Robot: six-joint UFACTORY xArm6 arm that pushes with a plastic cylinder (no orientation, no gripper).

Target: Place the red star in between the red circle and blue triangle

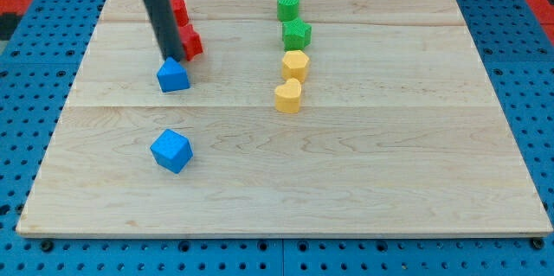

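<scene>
- Camera view: my tip [172, 58] — a bare rod, holding nothing — touches the red star [190, 43].
- Red circle [178, 9] sits above the star, blue triangle [173, 76] just below.

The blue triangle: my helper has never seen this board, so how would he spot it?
Start at the wooden board and go to the cluster near the view's upper left. Under my tip, just below the two red blocks, sits the blue triangle. The other blue block, a cube, lies alone farther down.
</scene>
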